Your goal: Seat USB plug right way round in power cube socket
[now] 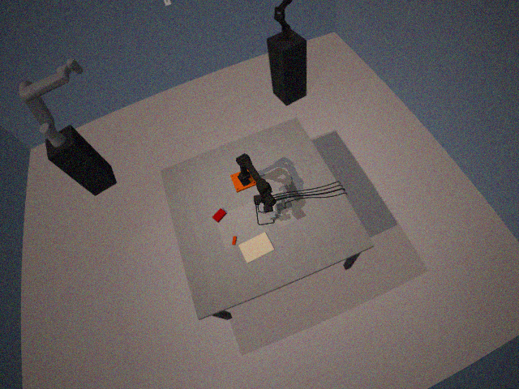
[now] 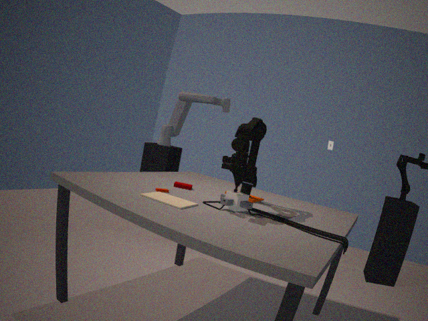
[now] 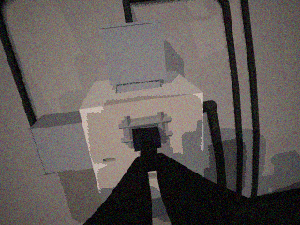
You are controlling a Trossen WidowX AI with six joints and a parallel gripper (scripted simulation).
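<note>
The pale power cube (image 3: 103, 136) (image 2: 238, 203) stands on the table. In the wrist view its top face has a raised grey socket frame (image 3: 165, 127) near the middle. A small dark block, the USB plug (image 3: 146, 139), sits over that frame, with its lower end hidden. My gripper (image 3: 150, 162) (image 2: 236, 190) is shut on the USB plug, directly above the cube. The fingers cover part of the plug, and its depth and which way round it is cannot be told. In the top view the arm hides much of the cube.
Grey plug blocks (image 3: 136, 53) (image 3: 63, 142) adjoin two cube sides. Black cables (image 1: 314, 190) (image 2: 297, 223) run to the table edge. A red object (image 1: 219, 215) (image 2: 182, 185), a small orange piece (image 1: 233, 240) (image 2: 162, 190) and a cream board (image 1: 255, 247) (image 2: 169, 200) lie on the table.
</note>
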